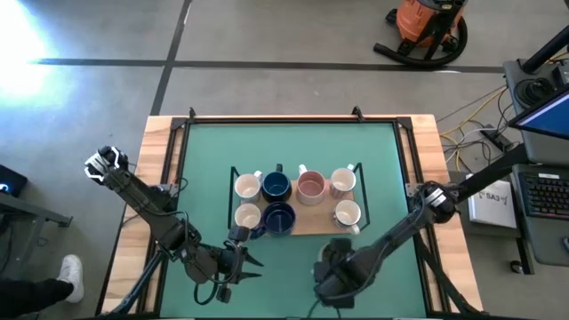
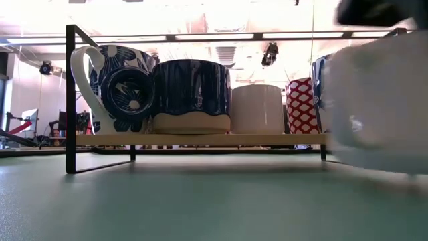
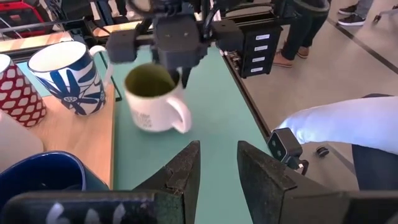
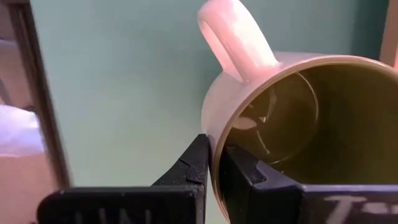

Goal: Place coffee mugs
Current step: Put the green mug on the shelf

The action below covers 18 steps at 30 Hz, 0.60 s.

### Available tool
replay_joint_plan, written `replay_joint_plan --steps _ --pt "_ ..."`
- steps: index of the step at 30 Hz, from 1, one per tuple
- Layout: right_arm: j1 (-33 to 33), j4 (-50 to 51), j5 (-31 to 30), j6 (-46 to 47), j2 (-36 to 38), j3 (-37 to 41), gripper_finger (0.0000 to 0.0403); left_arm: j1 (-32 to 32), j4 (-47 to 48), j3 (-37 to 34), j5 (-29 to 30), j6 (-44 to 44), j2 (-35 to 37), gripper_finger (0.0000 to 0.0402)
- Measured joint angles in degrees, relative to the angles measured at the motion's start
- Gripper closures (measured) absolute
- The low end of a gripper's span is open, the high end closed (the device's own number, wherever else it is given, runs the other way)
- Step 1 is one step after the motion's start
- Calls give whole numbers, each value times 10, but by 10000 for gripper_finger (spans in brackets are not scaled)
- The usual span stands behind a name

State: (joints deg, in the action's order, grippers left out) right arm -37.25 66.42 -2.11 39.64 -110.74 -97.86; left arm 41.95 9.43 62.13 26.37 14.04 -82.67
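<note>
Seven coffee mugs stand on a wooden board (image 1: pixel 307 222) on a black wire rack: white (image 1: pixel 247 187), navy (image 1: pixel 276 185), pink (image 1: pixel 310 185), patterned (image 1: pixel 343 182), white (image 1: pixel 247 216), navy (image 1: pixel 279 218), white (image 1: pixel 347 213). My right gripper (image 3: pixel 177 71) is shut on the eighth mug (image 3: pixel 152 99), white with an olive-green inside, near the table's near edge in front of the rack. In the high view that gripper (image 1: pixel 336 256) hides the mug. My left gripper (image 3: pixel 217 162) is open, empty and to the mug's left, by the rack's near left corner (image 1: pixel 252 262). My right gripper (image 4: pixel 214 165) pinches the mug's rim wall (image 4: pixel 214 140), one finger inside (image 4: pixel 239 165) and one outside (image 4: pixel 198 158), a little way round from the handle (image 4: pixel 239 37). It comes from above. The mug hangs tilted below the fingers and looks just clear of the table (image 2: pixel 374 100).
The rack's black frame (image 2: pixel 69 100) holds the board above the green mat (image 1: pixel 204 178). Bare mat lies to the left, right and near side of the rack. The table has raised wooden edges (image 1: pixel 156 169). People's legs (image 3: pixel 305 31) show beyond the table's near and left sides.
</note>
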Motion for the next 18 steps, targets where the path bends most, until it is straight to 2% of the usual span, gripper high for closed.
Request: replay_joint_plan --steps 11,18 --pt "66 -106 5 -230 0 3 387 0 1 0 0 -3 0 312" --pt "73 -115 6 -270 0 4 364 -1 1 0 0 -15 0 312"
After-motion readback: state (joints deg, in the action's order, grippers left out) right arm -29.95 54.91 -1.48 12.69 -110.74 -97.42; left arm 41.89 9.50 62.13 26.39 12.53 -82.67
